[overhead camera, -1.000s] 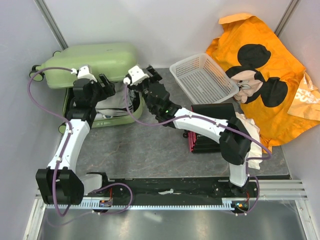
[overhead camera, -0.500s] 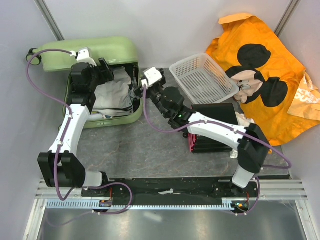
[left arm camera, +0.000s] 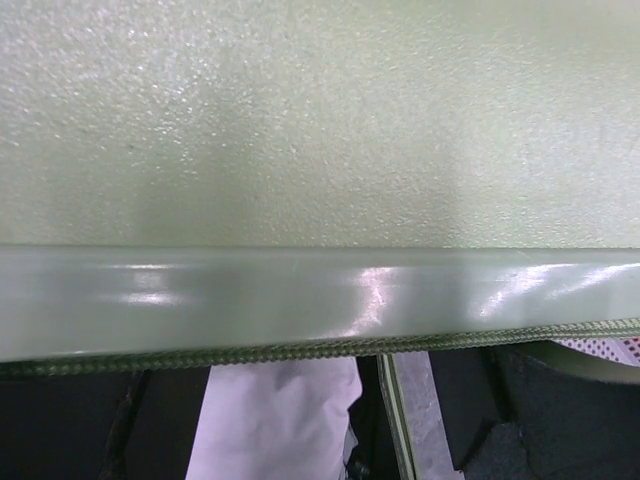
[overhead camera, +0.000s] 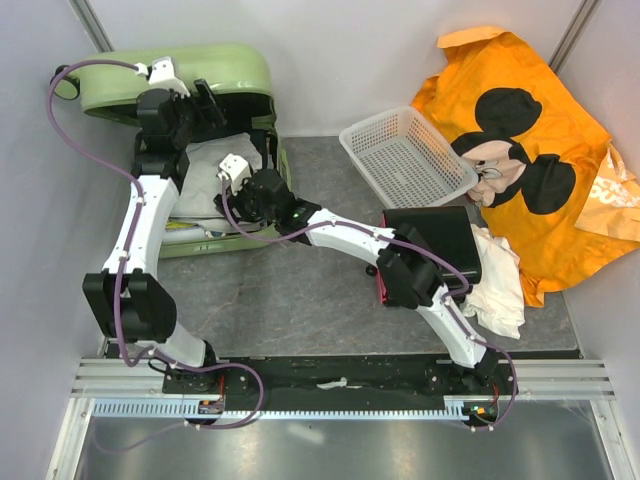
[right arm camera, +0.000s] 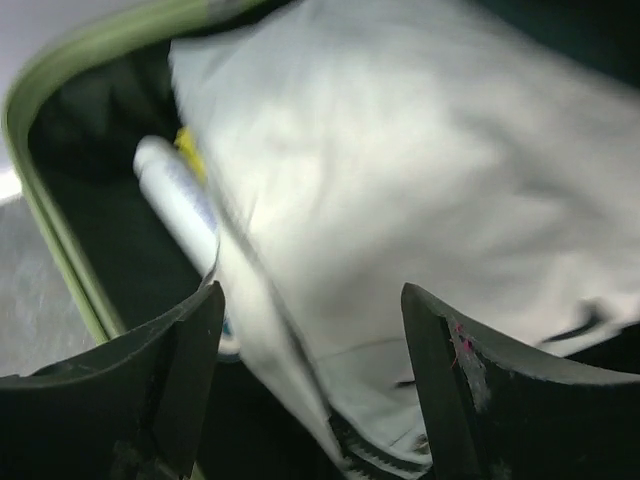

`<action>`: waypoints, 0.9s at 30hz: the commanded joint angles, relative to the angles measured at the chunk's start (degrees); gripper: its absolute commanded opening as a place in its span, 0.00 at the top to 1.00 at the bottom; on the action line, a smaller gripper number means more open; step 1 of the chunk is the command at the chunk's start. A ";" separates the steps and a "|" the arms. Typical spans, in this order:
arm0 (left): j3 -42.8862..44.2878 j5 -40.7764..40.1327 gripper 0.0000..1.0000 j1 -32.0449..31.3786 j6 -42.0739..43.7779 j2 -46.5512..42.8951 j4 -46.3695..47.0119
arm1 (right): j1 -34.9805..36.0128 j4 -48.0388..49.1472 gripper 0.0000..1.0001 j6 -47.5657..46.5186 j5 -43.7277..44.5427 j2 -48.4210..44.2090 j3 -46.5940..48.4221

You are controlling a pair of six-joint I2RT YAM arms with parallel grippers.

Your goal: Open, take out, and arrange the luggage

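The pale green luggage [overhead camera: 180,72] lies open at the back left, its lid raised against the wall. Its lower shell [overhead camera: 262,232] holds a white garment [overhead camera: 208,165] on black lining. My left gripper [overhead camera: 207,99] is at the lid's edge. In the left wrist view the lid [left arm camera: 320,120] fills the frame and hides my fingers. My right gripper [overhead camera: 238,192] is open over the suitcase's inside. The right wrist view shows it [right arm camera: 310,345] spread just above the white garment [right arm camera: 400,170], with a white tube [right arm camera: 178,200] beside the green rim [right arm camera: 50,225].
A white mesh basket [overhead camera: 405,155] stands at the back middle. A black box with pink drawers [overhead camera: 425,255] sits right of centre, a white cloth [overhead camera: 497,282] beside it. An orange Mickey Mouse cloth [overhead camera: 520,130] covers the back right. Walls close in the left and back.
The left arm has swung the lid up and back, opening the suitcase wider. The right arm has moved left from the suitcase's right edge to above the garment inside.
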 commanded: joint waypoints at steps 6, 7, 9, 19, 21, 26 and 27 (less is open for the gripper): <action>8.67 1.24 0.13 0.21 2.61 3.55 1.28 | 0.82 -14.98 0.23 3.39 -13.98 4.57 1.90; 9.20 1.15 0.13 0.21 2.79 3.82 1.19 | 1.09 -15.51 0.24 3.48 -16.08 4.30 1.02; 11.13 1.15 0.13 0.21 3.93 4.79 0.93 | 1.53 -15.95 0.24 3.30 -19.07 2.99 -1.87; 16.76 -3.43 0.11 1.96 9.38 7.87 1.10 | 5.04 -16.74 0.26 4.09 -31.30 -4.57 -14.45; 17.64 -3.34 0.11 1.96 9.30 8.74 1.01 | 5.31 -16.74 0.26 4.53 -32.35 -5.45 -15.77; 20.36 -0.96 0.10 1.96 8.42 10.59 0.48 | 5.48 -15.16 0.27 7.08 -34.47 -6.51 -18.40; 20.54 -0.70 0.10 1.96 8.33 10.94 0.49 | 5.57 -14.64 0.27 7.34 -34.12 -6.60 -18.76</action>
